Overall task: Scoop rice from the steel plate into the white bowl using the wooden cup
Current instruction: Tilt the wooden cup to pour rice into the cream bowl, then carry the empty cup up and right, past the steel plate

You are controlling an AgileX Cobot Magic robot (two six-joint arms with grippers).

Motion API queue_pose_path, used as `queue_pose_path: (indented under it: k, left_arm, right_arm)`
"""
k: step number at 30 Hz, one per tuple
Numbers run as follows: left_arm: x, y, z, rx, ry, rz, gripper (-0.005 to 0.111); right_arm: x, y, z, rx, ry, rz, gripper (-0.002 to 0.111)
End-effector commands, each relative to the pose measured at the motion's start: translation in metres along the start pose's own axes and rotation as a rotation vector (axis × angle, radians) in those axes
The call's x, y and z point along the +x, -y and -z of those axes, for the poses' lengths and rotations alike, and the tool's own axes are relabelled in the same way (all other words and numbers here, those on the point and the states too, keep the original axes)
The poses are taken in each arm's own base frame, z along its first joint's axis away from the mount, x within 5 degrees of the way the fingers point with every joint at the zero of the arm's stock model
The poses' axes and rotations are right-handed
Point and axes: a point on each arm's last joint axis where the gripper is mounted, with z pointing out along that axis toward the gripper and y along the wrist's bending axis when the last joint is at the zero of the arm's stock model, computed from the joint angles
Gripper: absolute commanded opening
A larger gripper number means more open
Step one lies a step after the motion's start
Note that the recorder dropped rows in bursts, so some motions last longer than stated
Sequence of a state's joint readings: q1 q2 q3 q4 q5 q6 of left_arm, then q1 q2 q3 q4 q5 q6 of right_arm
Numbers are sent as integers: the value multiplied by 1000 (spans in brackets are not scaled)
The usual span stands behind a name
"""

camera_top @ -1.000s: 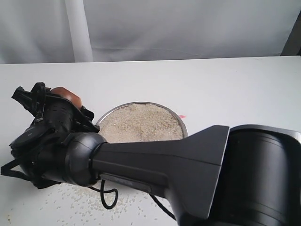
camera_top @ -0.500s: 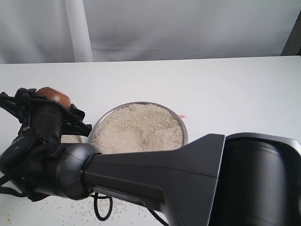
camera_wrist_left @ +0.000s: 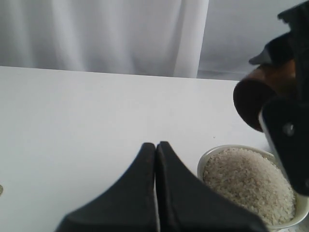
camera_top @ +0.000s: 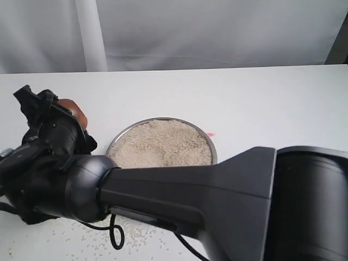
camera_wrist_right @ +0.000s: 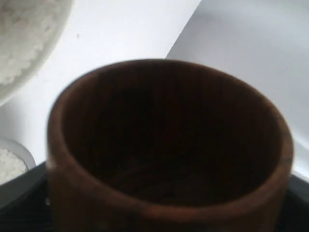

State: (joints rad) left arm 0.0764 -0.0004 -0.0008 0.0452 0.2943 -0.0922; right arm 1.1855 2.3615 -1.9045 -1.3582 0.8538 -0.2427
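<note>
Surface: a plain white table (camera_top: 261,98), matt and evenly lit, runs back to a white curtain (camera_top: 190,32) that closes off the room behind it. One heavier upright fold of the curtain stands left of centre. A dark edge shows at the far upper right corner. A small pink mark (camera_top: 210,134) lies on the table just beside the far right rim of the steel plate (camera_top: 163,118).

Steel plate: sits near the middle of the table and is filled with rice (camera_top: 163,144) almost to the rim. Loose grains (camera_top: 92,242) are scattered over the near left part of the table, beside a black cable loop (camera_top: 115,239).

Right arm: reaches across the foreground to the left side of the exterior view. The right gripper (camera_top: 61,120) is clamped on the wooden cup (camera_top: 73,107), lifted clear of the table, left of the plate. In the left wrist view the cup hangs tilted above and just beside the white bowl (camera_wrist_left: 219,150). The right wrist view looks into its dark interior; whether grains remain inside cannot be told.

White bowl: stands on the table holding a heap of rice to about rim level. It is hidden behind the arm in the exterior view.

Left gripper (camera_wrist_left: 156,145): fingers pressed together, tips touching, nothing between them, near the bowl
</note>
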Motion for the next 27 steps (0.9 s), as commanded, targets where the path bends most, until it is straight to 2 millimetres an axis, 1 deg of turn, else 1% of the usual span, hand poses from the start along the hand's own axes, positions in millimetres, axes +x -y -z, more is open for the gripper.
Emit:
queue_pose_path:
  k: [1, 2, 4, 6, 8, 10, 14, 18, 22, 25, 27]
  left_arm:
    - [-1, 0, 0, 8, 8, 4, 0]
    - [-1, 0, 0, 8, 8, 4, 0]
    - [-1, 0, 0, 8, 8, 4, 0]
    - [-1, 0, 0, 8, 8, 4, 0]
    - [-1, 0, 0, 8, 8, 4, 0]
    - [-1, 0, 0, 8, 8, 4, 0]
    - [-1, 0, 0, 8, 8, 4, 0]
    - [-1, 0, 0, 8, 8, 4, 0]
    - [-1, 0, 0, 8, 8, 4, 0]
    - [-1, 0, 0, 8, 8, 4, 0]
    - [-1, 0, 0, 8, 8, 4, 0]
  right_arm:
    - [17, 39, 24, 70, 73, -285, 0]
    - [22, 44, 29, 78, 106, -346, 0]
    - [27, 48, 36, 78, 154, -417, 0]
    - [31, 46, 43, 59, 224, -487, 0]
    - [40, 41, 47, 31, 259, -548, 0]
    - [50, 33, 47, -2, 249, -622, 0]
    - [73, 17, 42, -78, 208, -775, 0]
    - [93, 1, 39, -164, 218, -853, 0]
    - [122, -11, 41, -224, 245, -944, 0]
    - [147, -11, 43, -242, 256, -1043, 0]
    - [167, -10, 47, -234, 271, -1100, 0]
